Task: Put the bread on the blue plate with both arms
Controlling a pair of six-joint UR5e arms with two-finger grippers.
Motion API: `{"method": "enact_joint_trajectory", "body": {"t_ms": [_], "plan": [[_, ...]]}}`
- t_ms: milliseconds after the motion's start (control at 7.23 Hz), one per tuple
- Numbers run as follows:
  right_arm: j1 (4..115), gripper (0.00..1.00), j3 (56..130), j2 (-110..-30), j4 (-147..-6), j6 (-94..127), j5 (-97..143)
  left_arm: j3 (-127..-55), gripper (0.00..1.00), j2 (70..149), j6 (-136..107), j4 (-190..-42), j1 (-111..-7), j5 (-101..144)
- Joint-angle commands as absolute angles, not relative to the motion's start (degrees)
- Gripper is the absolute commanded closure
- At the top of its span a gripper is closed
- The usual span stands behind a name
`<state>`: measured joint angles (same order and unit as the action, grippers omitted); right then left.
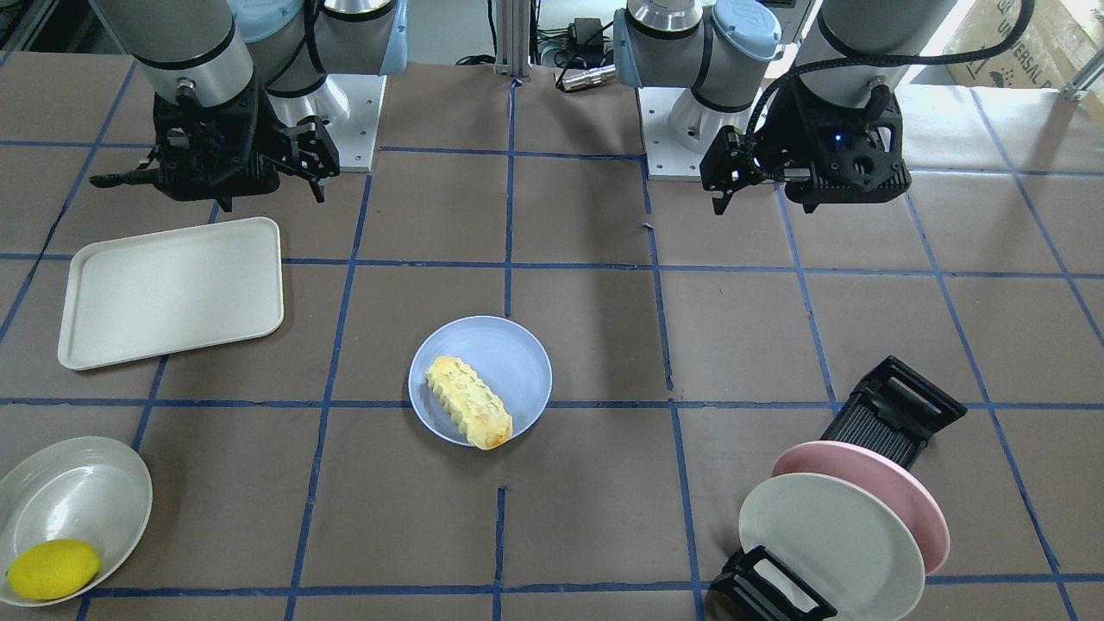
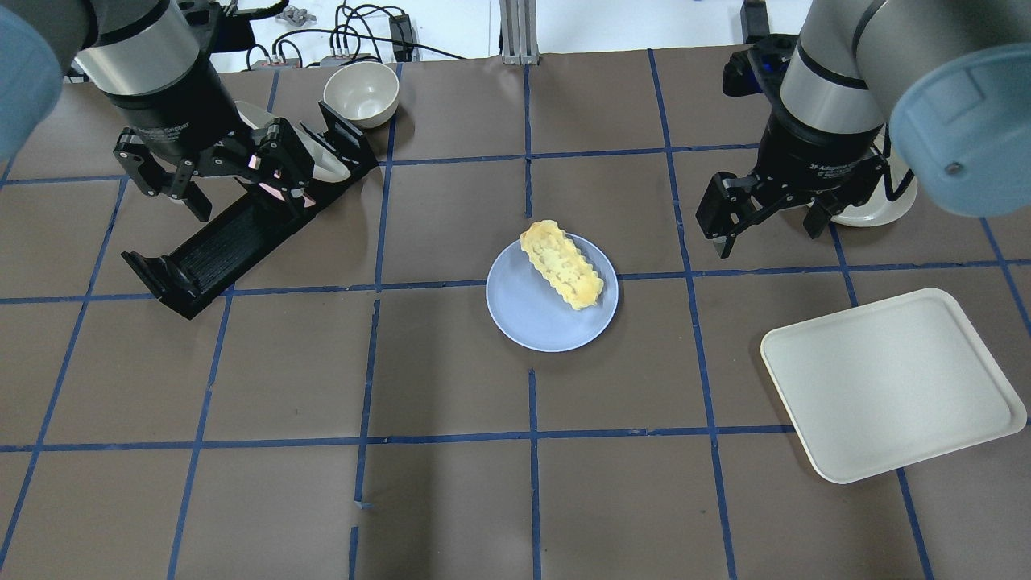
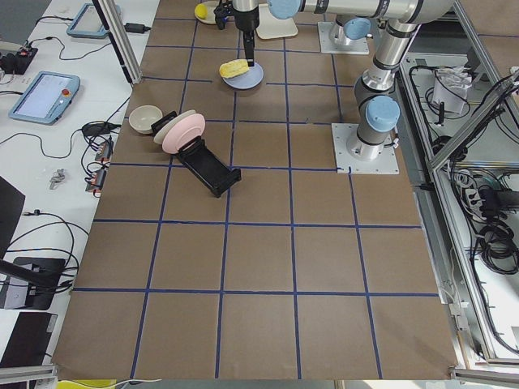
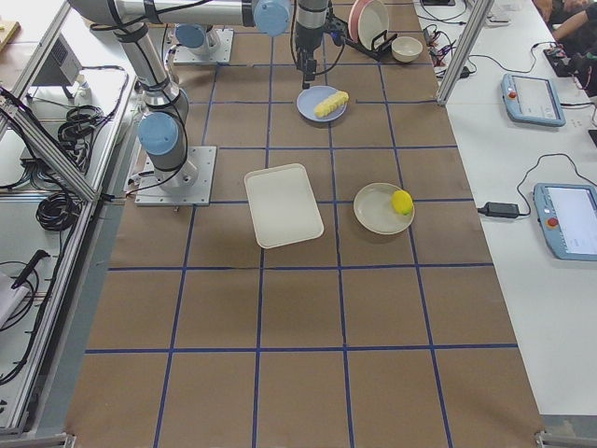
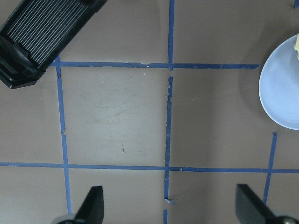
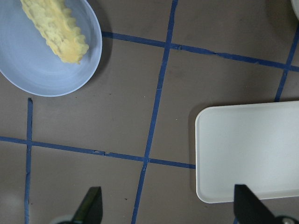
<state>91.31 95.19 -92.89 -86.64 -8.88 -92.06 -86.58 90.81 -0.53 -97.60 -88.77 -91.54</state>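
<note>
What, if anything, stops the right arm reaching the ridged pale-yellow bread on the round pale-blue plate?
Likely yes: the right gripper, jaws open, hangs beside the round pale-blue plate, nothing between them, and the ridged pale-yellow bread lies uncovered.

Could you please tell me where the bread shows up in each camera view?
Front-facing: bread just below centre, on the blue plate.
Overhead: bread just above centre.
Exterior left: bread near top, left of centre.
Exterior right: bread near top, slightly right of centre.
Left wrist: bread sliver at right edge.
Right wrist: bread in top-left corner.
Shared landmark: the blue plate beneath it.
</note>
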Motion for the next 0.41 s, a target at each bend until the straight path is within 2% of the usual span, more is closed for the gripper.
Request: {"method": "enact_joint_trajectory", "body": {"t_ms": [0,277], "plan": [[91.4,0.01,95.4,-93.1,-86.8,-9.0,-92.2,-86.6,0.00,90.9,-0.5,-97.4,-88.8,-91.6],[91.4,0.01,95.4,-93.3,-86.9,-9.1,-93.7,-86.6,0.00,90.7,-0.5,-97.5,-88.9,-91.6]]}}
